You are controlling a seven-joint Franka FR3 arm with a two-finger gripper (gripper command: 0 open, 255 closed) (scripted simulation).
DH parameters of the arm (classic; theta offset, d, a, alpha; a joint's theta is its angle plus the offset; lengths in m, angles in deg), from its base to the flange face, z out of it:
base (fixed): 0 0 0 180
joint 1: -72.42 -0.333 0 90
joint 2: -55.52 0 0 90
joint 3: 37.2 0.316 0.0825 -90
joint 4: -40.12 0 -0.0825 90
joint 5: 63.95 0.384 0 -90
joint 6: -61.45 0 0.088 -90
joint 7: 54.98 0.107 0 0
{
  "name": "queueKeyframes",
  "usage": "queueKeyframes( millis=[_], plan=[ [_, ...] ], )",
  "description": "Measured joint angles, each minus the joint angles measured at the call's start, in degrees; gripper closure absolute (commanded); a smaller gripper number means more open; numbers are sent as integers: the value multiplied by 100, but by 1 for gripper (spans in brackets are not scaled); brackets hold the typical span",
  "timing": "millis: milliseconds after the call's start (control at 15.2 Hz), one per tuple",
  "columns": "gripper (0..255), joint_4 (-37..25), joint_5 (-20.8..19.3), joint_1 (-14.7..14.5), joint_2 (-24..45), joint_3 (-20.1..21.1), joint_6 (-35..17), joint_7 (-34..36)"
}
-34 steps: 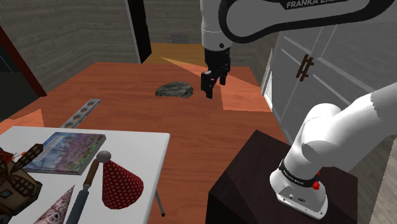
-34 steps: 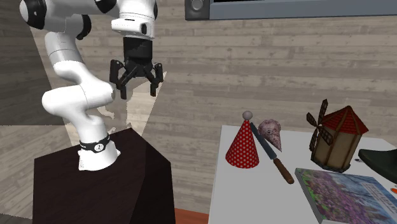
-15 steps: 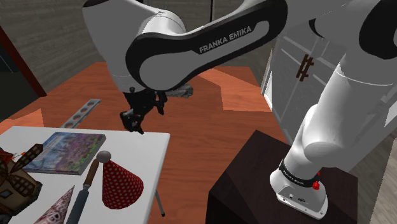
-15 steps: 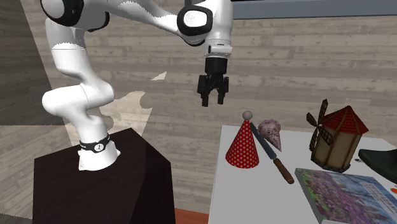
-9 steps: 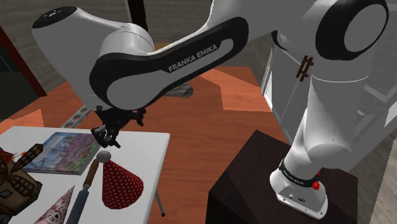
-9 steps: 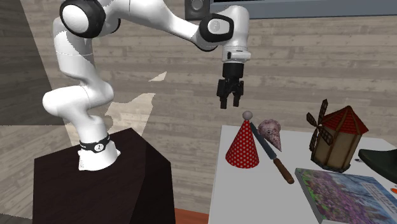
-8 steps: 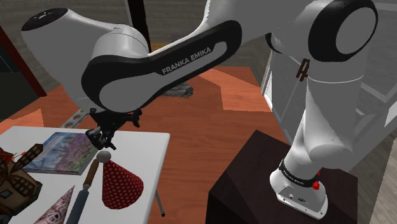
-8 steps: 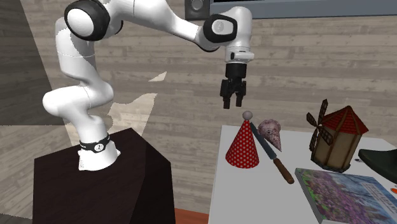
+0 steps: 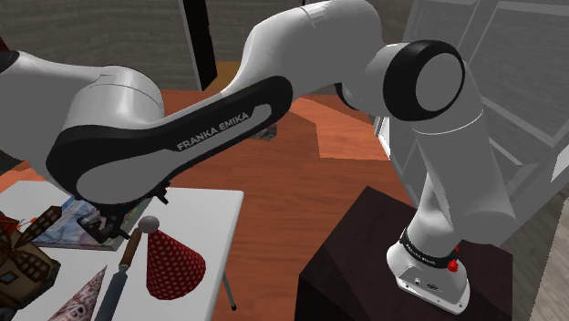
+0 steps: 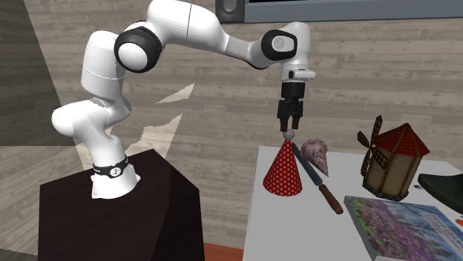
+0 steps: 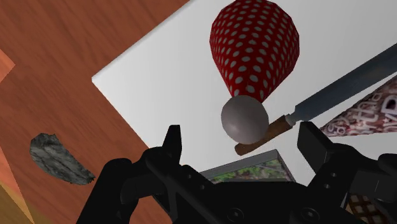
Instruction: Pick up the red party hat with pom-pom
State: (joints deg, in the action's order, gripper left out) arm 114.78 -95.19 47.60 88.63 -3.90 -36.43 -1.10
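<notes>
The hat, red with white dots, stands upright near the bench's right edge in the shoulder view, its grey pom-pom on top. A knife lies just beside it towards the view's left, with a painting beyond. The arm sweeps from the stand over that end of the bench.

From the second exterior view the end effector points straight down, its tips just above the pom-pom and seemingly not touching it (the gap, if any, is very small). The hat sits at the bench's corner nearest the stand. Past the knife lie a patterned cone and then a toy windmill.

In the wrist view the two fingers stand wide apart, holding nothing. The pom-pom shows between them, beyond their tips, with clear space on either side. The hat's cone widens away behind it, and the knife's brown handle passes under the pom-pom. Off the bench, a grey rock lies on the wooden floor.
</notes>
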Motion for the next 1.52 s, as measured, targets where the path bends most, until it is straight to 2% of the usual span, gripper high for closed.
queueKeyframes(
  millis=[396, 462, 1122, 1518],
  plan=[
    [0, 262, -69, 31, 87, -35, -315, 112],
    [255, 275, -71, 31, 89, -36, -329, 120],
    [255, 290, -74, 31, 88, -35, -345, 128],
    [255, 5, -16, -14, 24, -7, -25, 21]
  ],
)
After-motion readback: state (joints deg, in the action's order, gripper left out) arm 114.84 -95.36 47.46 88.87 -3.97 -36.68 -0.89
